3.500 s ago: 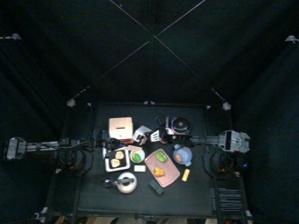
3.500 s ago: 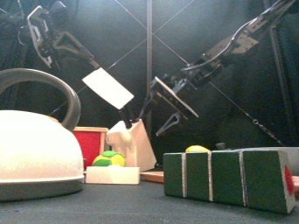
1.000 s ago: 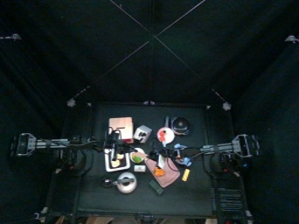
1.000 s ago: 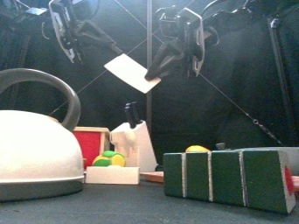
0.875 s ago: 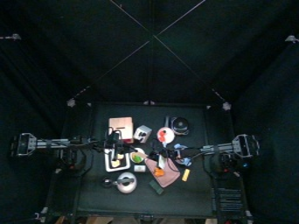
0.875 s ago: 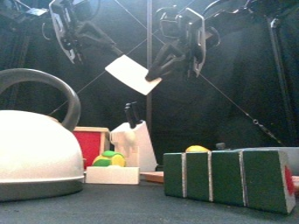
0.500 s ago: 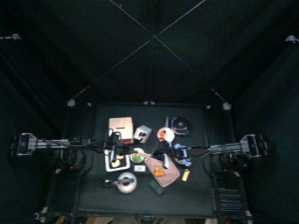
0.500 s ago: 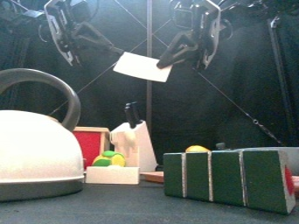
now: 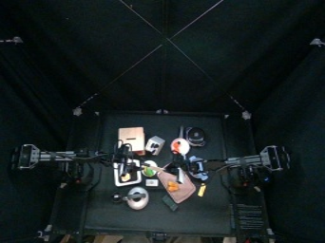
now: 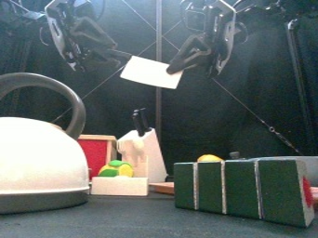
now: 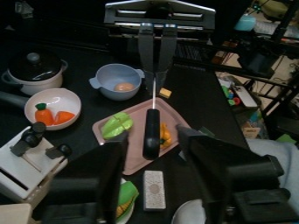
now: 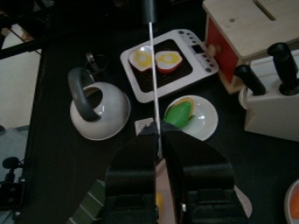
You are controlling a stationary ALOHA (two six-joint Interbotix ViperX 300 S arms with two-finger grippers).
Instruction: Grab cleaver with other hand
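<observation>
The cleaver point(image 10: 152, 72) hangs in the air above the table, its white blade nearly flat. My right gripper point(image 10: 191, 59) is shut on the far end of the blade. In the right wrist view the blade point(image 12: 152, 61) shows edge-on, running out from the closed right gripper point(image 12: 153, 129). My left gripper point(image 10: 77, 39) stands open at the handle end. The black handle point(image 11: 153, 136) lies between the spread jaws of the left gripper point(image 11: 149, 144) in the left wrist view, and neither jaw presses on it.
A white kettle point(image 10: 37, 149), a knife block point(image 10: 147, 153) and a tray of fruit point(image 10: 118, 177) stand below. Green and red blocks point(image 10: 248, 191) are at the front right. A pink cutting board point(image 11: 140, 118), a blue bowl point(image 11: 122, 80) and a carrot bowl point(image 11: 52, 105) lie under the arms.
My right gripper has shut on the blade. My left gripper has opened and let go of the handle. The blade has swung from tilted to nearly flat.
</observation>
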